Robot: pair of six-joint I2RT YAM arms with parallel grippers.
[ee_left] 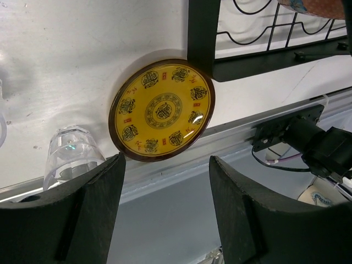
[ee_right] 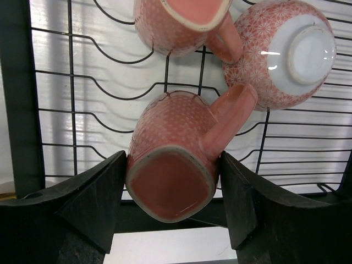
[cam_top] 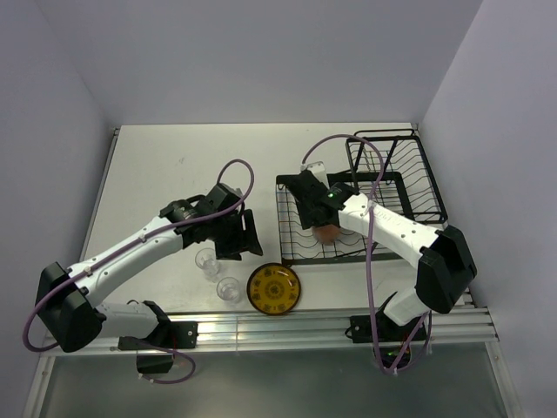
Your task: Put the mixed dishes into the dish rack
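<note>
My right gripper [ee_right: 171, 165] is shut on a salmon-pink mug [ee_right: 176, 148], held upside down with its base facing the camera, over the near part of the dish rack's low wavy tray [cam_top: 291, 252]. A second pink mug [ee_right: 176, 25] and an upturned pink bowl [ee_right: 286, 52] lie in the tray just beyond. In the top view the right gripper [cam_top: 324, 225] is over the held mug [cam_top: 328, 232]. My left gripper [cam_top: 246, 242] is open and empty above the table, beside two clear glasses [cam_top: 207, 259] [cam_top: 229, 289]. The yellow patterned plate [cam_top: 273, 288] lies flat near the front edge and also shows in the left wrist view [ee_left: 162, 110].
The rack's taller wire basket [cam_top: 396, 170] stands at the back right. The tray's black corner [ee_left: 201, 49] sits just beyond the plate. One glass [ee_left: 71, 154] is next to my left finger [ee_left: 82, 214]. A metal rail [cam_top: 305, 326] runs along the table's front edge.
</note>
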